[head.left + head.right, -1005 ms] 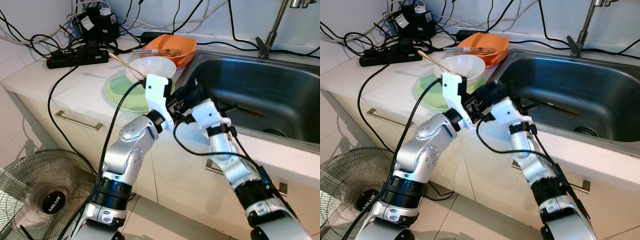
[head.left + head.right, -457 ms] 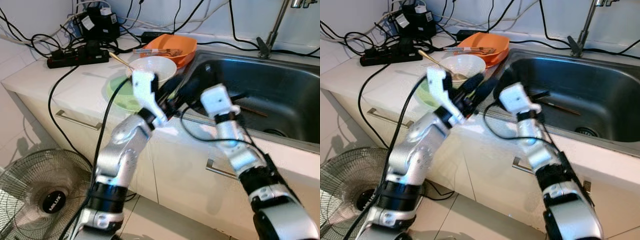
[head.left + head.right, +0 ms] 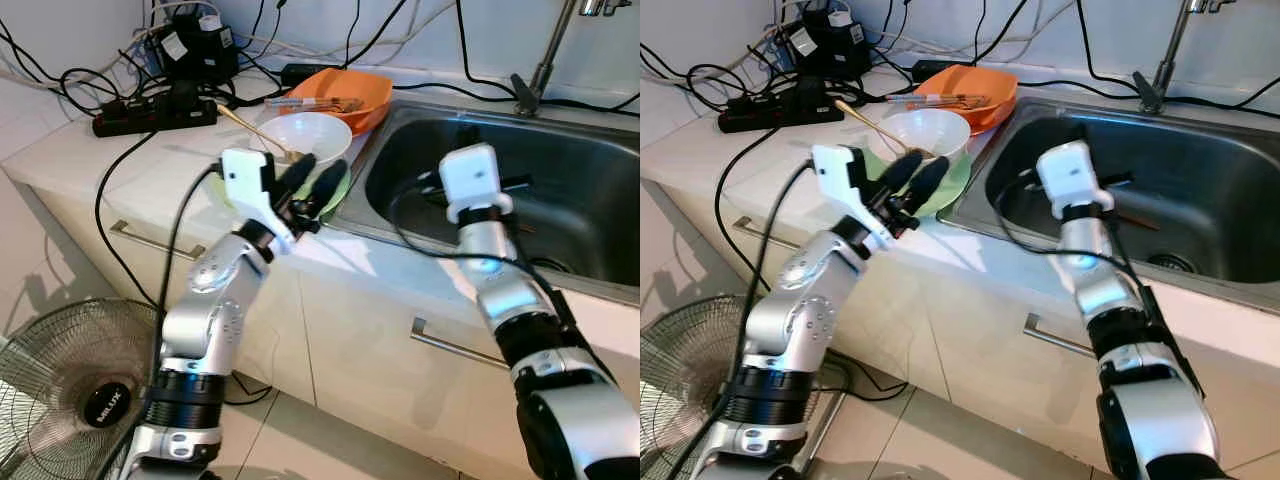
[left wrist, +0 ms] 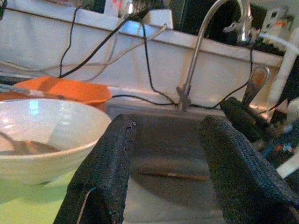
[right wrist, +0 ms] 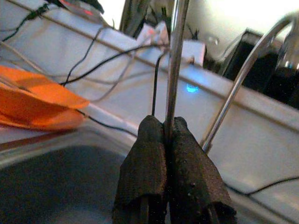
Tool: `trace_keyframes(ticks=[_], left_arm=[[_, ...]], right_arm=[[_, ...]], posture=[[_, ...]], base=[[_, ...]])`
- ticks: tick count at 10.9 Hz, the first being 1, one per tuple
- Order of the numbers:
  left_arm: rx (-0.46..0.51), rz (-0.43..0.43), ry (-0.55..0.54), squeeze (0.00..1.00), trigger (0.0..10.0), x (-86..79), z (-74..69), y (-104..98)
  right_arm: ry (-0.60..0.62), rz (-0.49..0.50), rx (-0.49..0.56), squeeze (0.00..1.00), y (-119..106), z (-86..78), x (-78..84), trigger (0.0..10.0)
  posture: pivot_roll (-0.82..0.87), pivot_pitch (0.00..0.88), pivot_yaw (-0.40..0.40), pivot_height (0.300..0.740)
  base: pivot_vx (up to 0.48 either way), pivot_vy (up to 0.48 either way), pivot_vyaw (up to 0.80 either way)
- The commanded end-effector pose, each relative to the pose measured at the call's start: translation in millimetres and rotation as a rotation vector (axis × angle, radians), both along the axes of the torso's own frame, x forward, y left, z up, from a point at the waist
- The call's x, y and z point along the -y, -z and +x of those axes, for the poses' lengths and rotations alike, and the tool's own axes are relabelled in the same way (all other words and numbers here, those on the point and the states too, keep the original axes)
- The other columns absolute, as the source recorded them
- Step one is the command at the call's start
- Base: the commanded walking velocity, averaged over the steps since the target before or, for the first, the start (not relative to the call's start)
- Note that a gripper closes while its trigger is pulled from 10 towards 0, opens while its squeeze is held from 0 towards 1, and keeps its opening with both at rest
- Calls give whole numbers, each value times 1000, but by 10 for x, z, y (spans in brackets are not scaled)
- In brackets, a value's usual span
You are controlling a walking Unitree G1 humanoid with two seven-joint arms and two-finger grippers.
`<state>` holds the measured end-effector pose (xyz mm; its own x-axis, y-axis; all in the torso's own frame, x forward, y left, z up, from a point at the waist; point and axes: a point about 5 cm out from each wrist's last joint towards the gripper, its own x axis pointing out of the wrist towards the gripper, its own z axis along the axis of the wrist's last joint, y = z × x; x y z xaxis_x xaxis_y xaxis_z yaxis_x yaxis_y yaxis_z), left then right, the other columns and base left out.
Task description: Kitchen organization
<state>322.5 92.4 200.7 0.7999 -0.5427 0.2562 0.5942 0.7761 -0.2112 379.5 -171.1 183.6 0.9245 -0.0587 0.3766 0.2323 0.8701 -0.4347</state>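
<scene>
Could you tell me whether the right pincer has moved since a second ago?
Yes. The right pincer, shut on a thin metal utensil, has risen from the counter's front edge to above the sink.

A white counter [image 3: 120,150] with handled drawers [image 3: 155,243] holds a steel sink [image 3: 560,190]; below it, a fan [image 3: 60,390] on tiled floor [image 3: 330,440].

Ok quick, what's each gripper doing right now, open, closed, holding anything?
Left gripper: open, empty, beside the white bowl.
Right gripper: shut on a thin metal utensil handle, over the sink.
</scene>
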Motion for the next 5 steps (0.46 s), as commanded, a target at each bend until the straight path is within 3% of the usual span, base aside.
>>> trace_keyframes(ticks=[1, 5], left_arm=[[-34, 55, 6, 0, 10000, 7, -22, 127], [-79, 166, 71, 0, 10000, 186, -75, 344]], right_arm=[[10, 61, -32, 0, -96, 75, 73, 10000], [-19, 203, -243, 0, -80, 219, 207, 10000]], posture=[[91, 0, 83, 740], [82, 0, 83, 740]], base=[[0, 0, 0], [0, 0, 0]])
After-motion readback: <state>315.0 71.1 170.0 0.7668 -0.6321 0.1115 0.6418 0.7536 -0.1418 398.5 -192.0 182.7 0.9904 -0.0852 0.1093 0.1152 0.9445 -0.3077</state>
